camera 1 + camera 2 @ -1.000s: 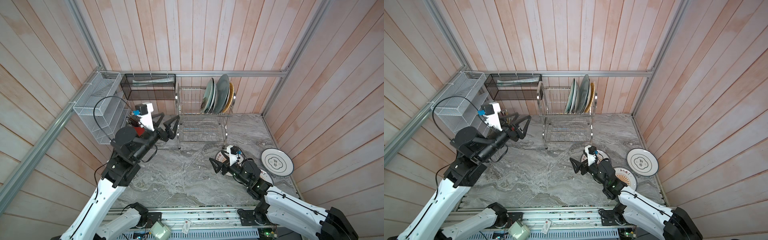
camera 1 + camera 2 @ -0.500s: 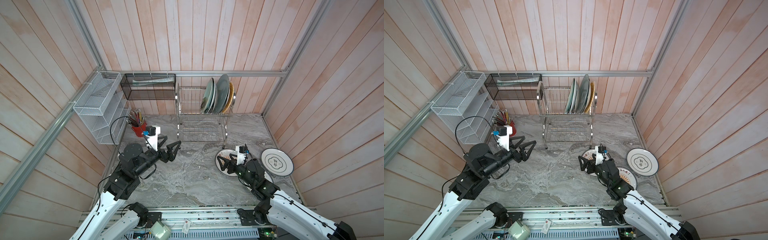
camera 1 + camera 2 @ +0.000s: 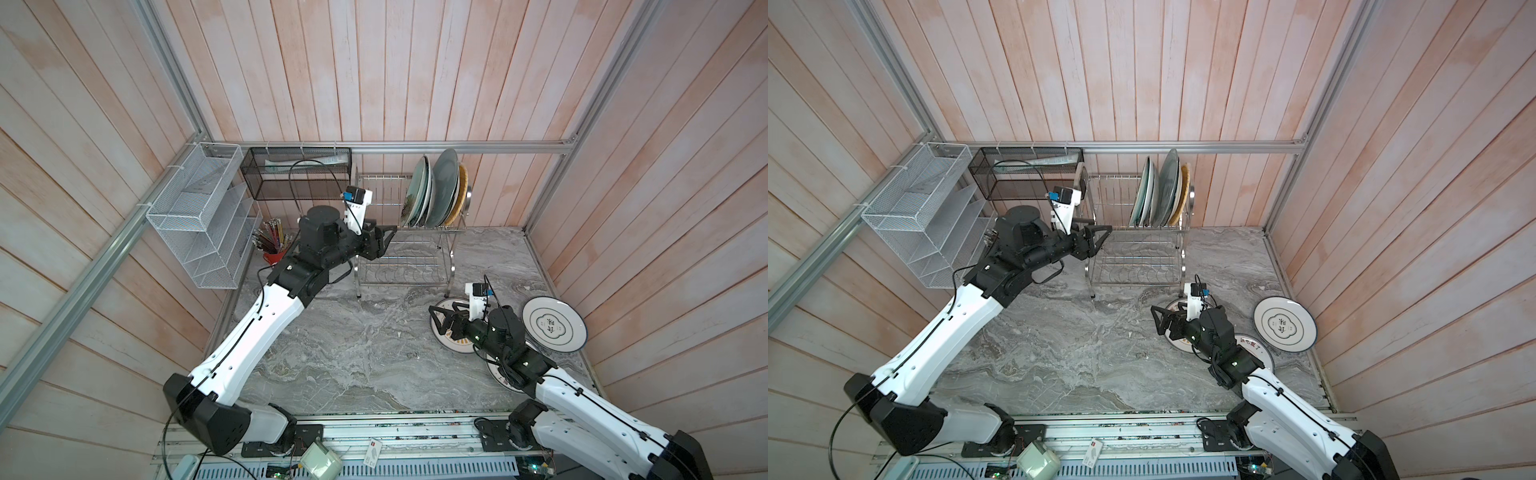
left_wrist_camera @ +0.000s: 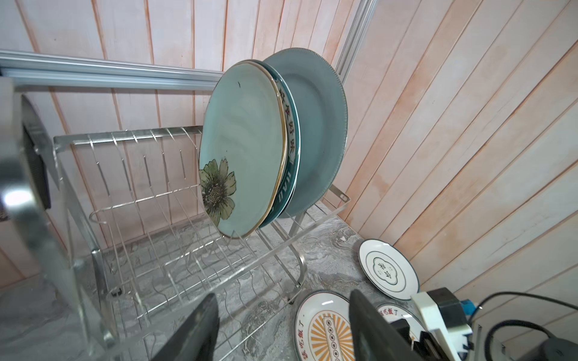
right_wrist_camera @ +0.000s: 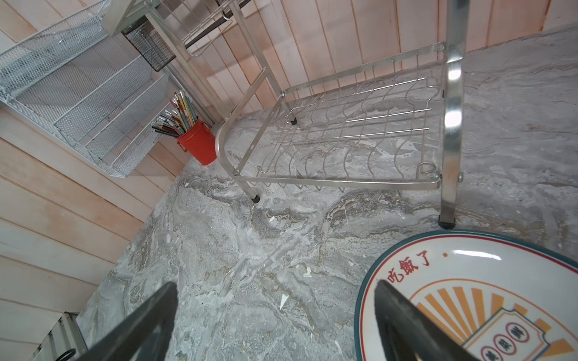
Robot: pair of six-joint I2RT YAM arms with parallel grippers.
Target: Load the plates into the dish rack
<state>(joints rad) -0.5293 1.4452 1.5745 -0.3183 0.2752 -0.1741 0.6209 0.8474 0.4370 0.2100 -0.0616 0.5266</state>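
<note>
Right end effector (image 5: 275, 289): hovers agape over white orange-sunburst round plate (image 5: 469, 281) rim for edge pinch; left end effector (image 4: 281, 295): gapes empty facing steel-wire dish rack (image 3: 405, 262)

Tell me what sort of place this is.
Probably a robot test cell staged as a kitchen counter: a shiny stainless-steel wire dish rack holding upright round plates stands on a grey marble-look tabletop, boxed in by pale wood-plank walls on aluminium framing.
</note>
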